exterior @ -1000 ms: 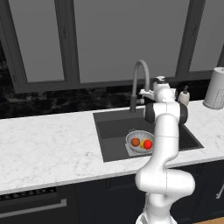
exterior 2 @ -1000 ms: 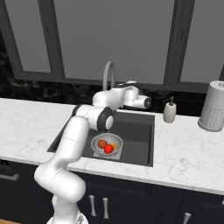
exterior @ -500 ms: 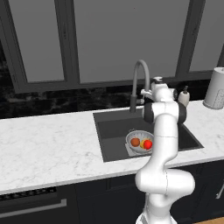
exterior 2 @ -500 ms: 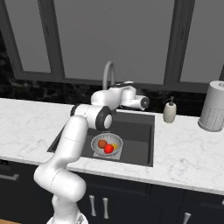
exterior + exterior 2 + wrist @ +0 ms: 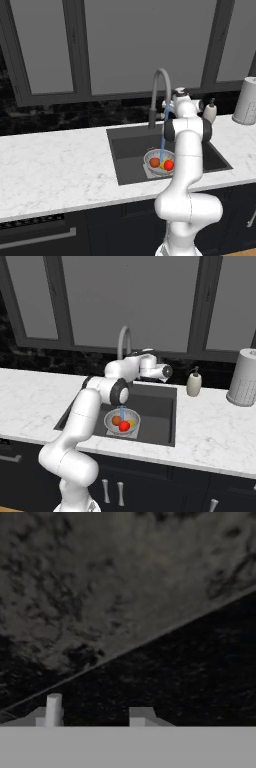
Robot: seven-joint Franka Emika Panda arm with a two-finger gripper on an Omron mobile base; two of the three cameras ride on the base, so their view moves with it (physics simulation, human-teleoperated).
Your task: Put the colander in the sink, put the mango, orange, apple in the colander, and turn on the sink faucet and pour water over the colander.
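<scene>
While water (image 5: 163,142) falls on colander (image 5: 121,421) in sink (image 5: 160,416), gripper (image 5: 95,714) jaws apart, gripping nothing

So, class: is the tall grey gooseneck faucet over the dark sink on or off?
On. A thin light blue stream of water falls from the tall grey gooseneck faucet into the silver perforated colander holding fruit in the dark grey sink.
</scene>
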